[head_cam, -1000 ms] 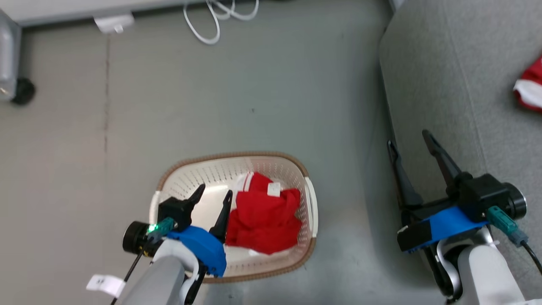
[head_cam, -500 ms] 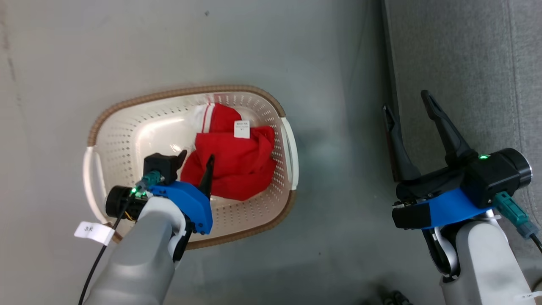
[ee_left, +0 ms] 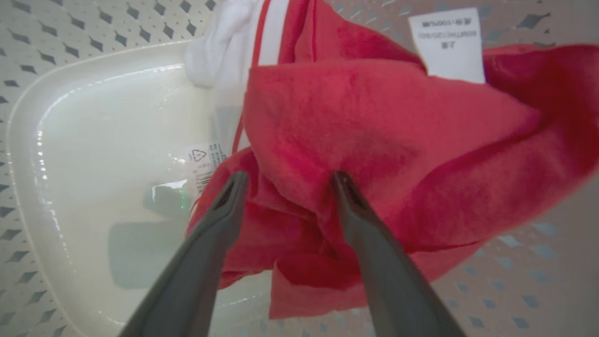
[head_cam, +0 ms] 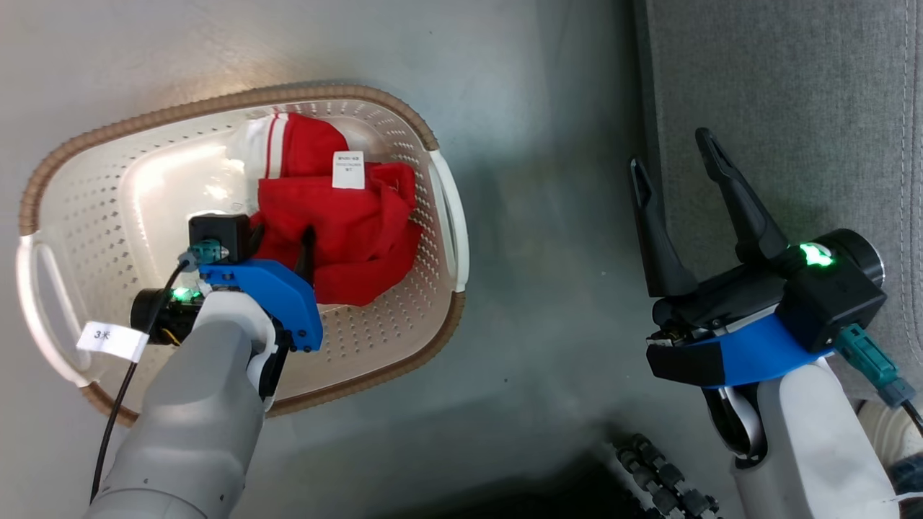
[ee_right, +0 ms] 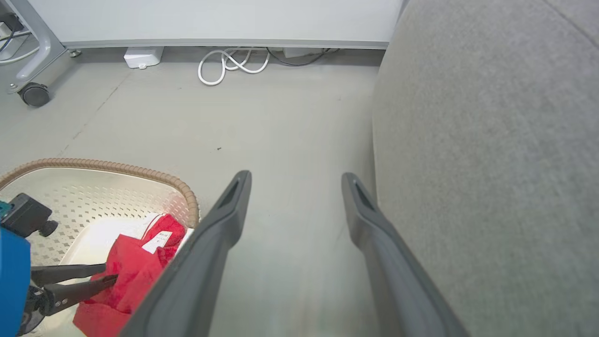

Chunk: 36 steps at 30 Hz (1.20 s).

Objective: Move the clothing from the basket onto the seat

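Left gripper (ee_left: 290, 177): down inside the basket, fingers apart, tips pressed into the red cloth with a raised fold standing between them; nothing is pinched yet
The bite: from where I stand it looks well placed, so I'd close squarely on that fold and push a touch deeper first, so the fingers take several layers rather than one thin edge
Clothing (head_cam: 346, 231): one crumpled red heap with white trim, its white care tag (head_cam: 348, 169) at 12 o'clock of the pile; it lies at 1 o'clock from the gripper's wrist
Basket (head_cam: 79, 180): the heap sits toward its 3 o'clock wall, with bare glossy bottom at 9 o'clock; the near finger is close to that bare plastic, so it could scrape the floor of the basket as it shuts
The lift: I'd go straight up until the trailing cloth clears the brown rim, or the light basket may get dragged along
Right gripper (head_cam: 669, 151): fingers spread, holding nothing, hanging over the seat's edge at 3 o'clock of the basket
Seat (head_cam: 779, 108): grey upholstery well apart from the basket, across a strip of floor (head_cam: 548, 216); the carry has to swing toward 3 o'clock without meeting the right arm
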Available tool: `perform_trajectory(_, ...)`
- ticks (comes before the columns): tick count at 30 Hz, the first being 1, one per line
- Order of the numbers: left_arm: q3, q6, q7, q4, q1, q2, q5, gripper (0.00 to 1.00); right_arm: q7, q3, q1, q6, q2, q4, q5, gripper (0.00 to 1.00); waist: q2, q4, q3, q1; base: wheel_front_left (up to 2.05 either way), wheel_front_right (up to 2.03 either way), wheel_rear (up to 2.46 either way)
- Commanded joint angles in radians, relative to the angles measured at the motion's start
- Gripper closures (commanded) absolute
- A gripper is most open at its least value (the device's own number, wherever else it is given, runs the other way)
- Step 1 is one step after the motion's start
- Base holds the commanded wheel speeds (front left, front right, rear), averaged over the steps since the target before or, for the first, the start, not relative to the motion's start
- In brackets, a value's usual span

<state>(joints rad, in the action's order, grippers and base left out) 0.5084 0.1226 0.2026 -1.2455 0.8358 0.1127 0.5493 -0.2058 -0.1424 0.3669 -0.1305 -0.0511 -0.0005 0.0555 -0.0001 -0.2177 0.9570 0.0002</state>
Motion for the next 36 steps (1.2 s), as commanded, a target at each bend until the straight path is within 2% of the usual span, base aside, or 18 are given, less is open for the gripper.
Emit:
perform_trajectory(1, -0.002, -0.001, -0.011, -0.004, 0.019, 0.003, 0.009, 0.00, -0.010, -0.002, 0.020, 0.000, 0.001, 0.005, 0.012, 0.00, 0.0001, -0.017, 0.017, -0.0002, 0.00, 0.00, 0.00)
perform_trajectory(8, 0.006, 0.010, -0.061, 0.022, 0.029, -0.009, 0.065, 0.00, -0.028, -0.013, 0.025, 0.000, 0.001, 0.023, 0.030, 0.00, 0.0001, -0.036, 0.037, -0.0002, 0.00, 0.00, 0.00)
perform_trajectory(12, 0.039, 0.010, -0.081, 0.060, 0.015, 0.010, 0.088, 0.00, -0.035, -0.019, 0.027, 0.000, 0.001, 0.030, 0.035, 0.00, 0.0001, -0.043, 0.042, -0.0002, 0.00, 0.00, 0.00)
perform_trajectory(13, 0.049, 0.010, -0.086, 0.067, 0.011, 0.015, 0.093, 0.03, -0.034, -0.019, 0.027, 0.000, 0.001, 0.032, 0.036, 0.00, 0.0001, -0.044, 0.043, -0.0002, 0.00, 0.00, 0.00)
perform_trajectory(14, 0.060, 0.010, -0.089, 0.073, 0.008, 0.019, 0.095, 0.46, -0.035, -0.019, 0.027, 0.000, 0.001, 0.034, 0.036, 0.00, 0.0001, -0.045, 0.043, -0.0002, 0.00, 0.00, 0.00)
perform_trajectory(15, 0.071, 0.010, -0.092, 0.078, 0.008, 0.023, 0.097, 0.58, -0.036, -0.019, 0.026, 0.000, 0.001, 0.035, 0.035, 0.00, 0.0001, -0.045, 0.043, -0.0002, 0.00, 0.00, 0.00)
perform_trajectory(16, 0.079, 0.010, -0.093, 0.083, 0.007, 0.026, 0.103, 1.00, -0.037, -0.018, 0.026, 0.000, 0.001, 0.036, 0.035, 0.00, 0.0001, -0.044, 0.043, -0.0002, 0.00, 0.00, 0.00)
perform_trajectory(29, 0.164, 0.010, -0.082, 0.108, 0.004, 0.040, 0.165, 1.00, -0.038, -0.020, 0.031, 0.000, 0.001, 0.046, 0.022, 0.00, 0.0001, -0.022, 0.019, -0.0002, 0.00, 0.00, 0.00)
perform_trajectory(36, 0.204, 0.010, -0.066, 0.116, -0.012, 0.031, 0.206, 1.00, -0.033, -0.022, 0.039, 0.000, 0.001, 0.057, 0.010, 0.00, 0.0001, 0.002, -0.036, -0.0002, 0.00, 0.00, 0.00)
